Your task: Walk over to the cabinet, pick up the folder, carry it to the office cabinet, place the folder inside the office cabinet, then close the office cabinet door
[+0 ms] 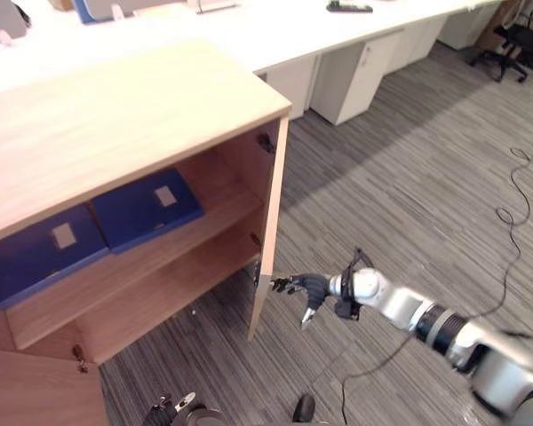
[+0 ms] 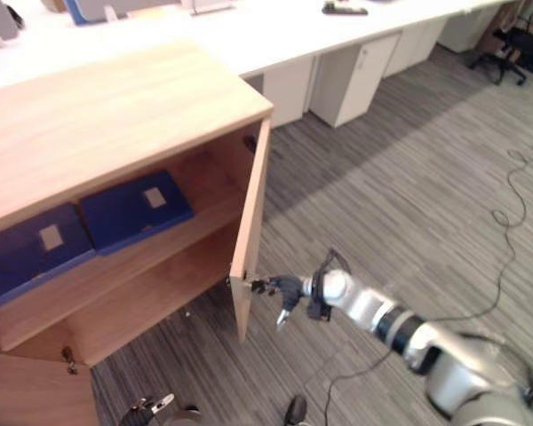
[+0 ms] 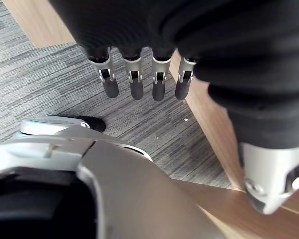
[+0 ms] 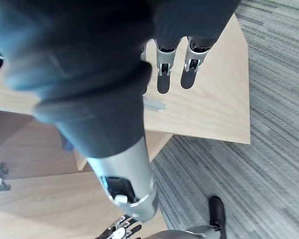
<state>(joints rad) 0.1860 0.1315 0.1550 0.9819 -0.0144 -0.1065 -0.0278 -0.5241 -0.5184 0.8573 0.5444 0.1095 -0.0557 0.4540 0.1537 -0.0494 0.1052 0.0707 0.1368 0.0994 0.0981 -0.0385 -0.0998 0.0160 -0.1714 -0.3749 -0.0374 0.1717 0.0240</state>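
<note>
The wooden office cabinet (image 1: 115,115) stands open, and two blue folders (image 1: 147,209) (image 1: 40,248) lie flat side by side on its upper shelf. Its right door (image 1: 268,222) swings out edge-on toward me. My right hand (image 1: 309,288) is open, near the top of the door's free edge, fingers (image 4: 192,67) straight against the door's outer face (image 4: 214,104) beside a small metal handle (image 4: 154,103). My left hand (image 1: 173,408) hangs open low by my side, fingers (image 3: 134,79) straight over the carpet, holding nothing.
The cabinet's left door (image 1: 35,390) stands open at the lower left. A long white desk (image 1: 275,27) with white drawer units (image 1: 360,75) runs behind the cabinet. A black office chair (image 1: 520,40) is at the far right. Grey carpet spreads to the right.
</note>
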